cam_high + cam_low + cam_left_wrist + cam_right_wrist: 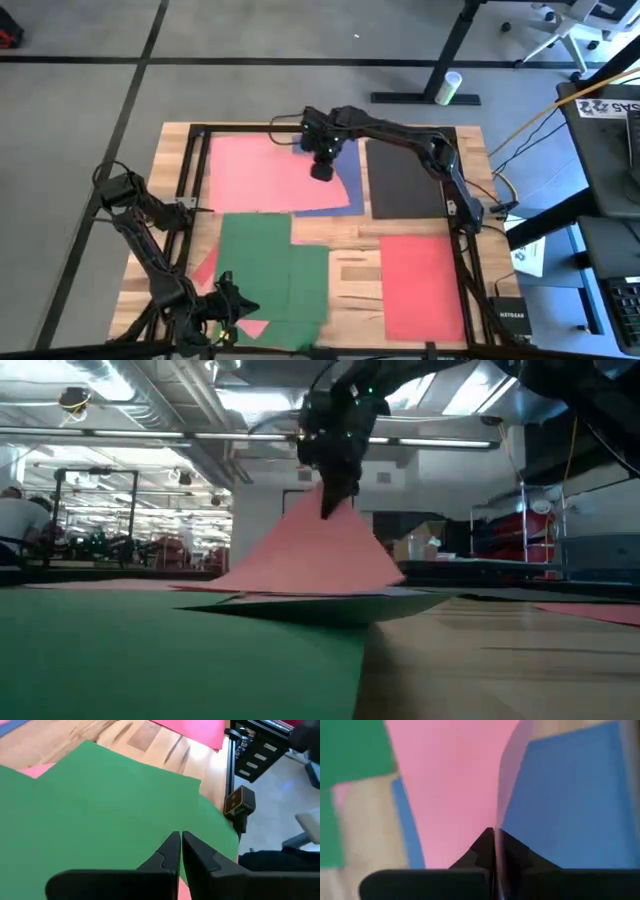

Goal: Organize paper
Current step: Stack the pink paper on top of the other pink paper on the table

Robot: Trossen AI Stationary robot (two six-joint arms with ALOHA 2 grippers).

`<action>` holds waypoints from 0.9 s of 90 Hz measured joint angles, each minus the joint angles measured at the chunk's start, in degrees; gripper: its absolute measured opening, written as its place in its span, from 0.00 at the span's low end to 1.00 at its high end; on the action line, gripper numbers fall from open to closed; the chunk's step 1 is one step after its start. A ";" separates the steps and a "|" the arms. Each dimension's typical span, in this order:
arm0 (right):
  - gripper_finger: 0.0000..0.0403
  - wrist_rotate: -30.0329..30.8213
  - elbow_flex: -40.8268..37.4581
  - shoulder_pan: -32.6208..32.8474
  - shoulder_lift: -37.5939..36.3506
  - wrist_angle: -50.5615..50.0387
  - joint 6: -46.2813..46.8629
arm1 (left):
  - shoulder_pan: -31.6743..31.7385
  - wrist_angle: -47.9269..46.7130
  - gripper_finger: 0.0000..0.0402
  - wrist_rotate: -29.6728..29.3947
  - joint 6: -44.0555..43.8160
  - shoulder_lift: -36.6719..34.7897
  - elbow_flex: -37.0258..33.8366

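Nearest the front edge of the table (345, 275), the left gripper (228, 305) rests low over the green sheets (270, 275), its fingers (170, 852) pressed together with only a hairline gap between them. In its wrist view the green paper fills most of the frame, with a pink corner (35, 770) peeking out from under it and bare wood beyond. A second small pink piece (205, 268) shows at the left edge of the green sheets in the high view. To the right, also near the front, a red sheet (420, 285) lies flat by itself, apart from the green ones.

Farther back, the black sheet (403, 180) lies flat at the right rear, just beside the blue sheet (338, 185). The large pink sheet (262, 172) covers the left rear of the table and overlaps the blue one.

The right gripper (321, 168) is over the far middle, at the right edge of that pink sheet. Its fingers (485, 847) are pinched on the sheet's edge, which runs straight up between them in the wrist view, pink on one side and blue on the other. In the low view the pink sheet (315, 550) rises as a tent to the gripper (327, 510), its far edge lifted clear while the rest slopes down to the table.
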 joint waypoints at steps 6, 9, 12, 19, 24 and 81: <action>0.00 -4.48 -1.95 0.26 0.00 -0.18 1.03 | -0.13 0.03 0.00 -0.01 -0.03 0.00 0.00; 0.00 -6.90 -2.89 0.52 0.00 -0.27 1.31 | -0.31 0.04 0.00 0.00 0.00 0.00 0.00; 0.00 -8.97 -3.84 0.57 0.00 -0.11 1.46 | -0.33 0.02 0.00 -0.02 0.01 0.00 0.00; 0.00 -13.91 -5.64 1.05 0.00 -0.11 1.60 | -0.33 0.03 0.00 0.01 0.26 0.00 0.00; 0.00 -16.81 -6.59 1.30 0.00 -0.07 1.71 | -0.33 0.02 0.00 0.01 0.42 0.00 0.00; 0.00 -27.47 -7.73 1.52 -0.04 19.06 7.87 | -0.33 -0.02 0.00 0.04 1.04 -0.02 0.00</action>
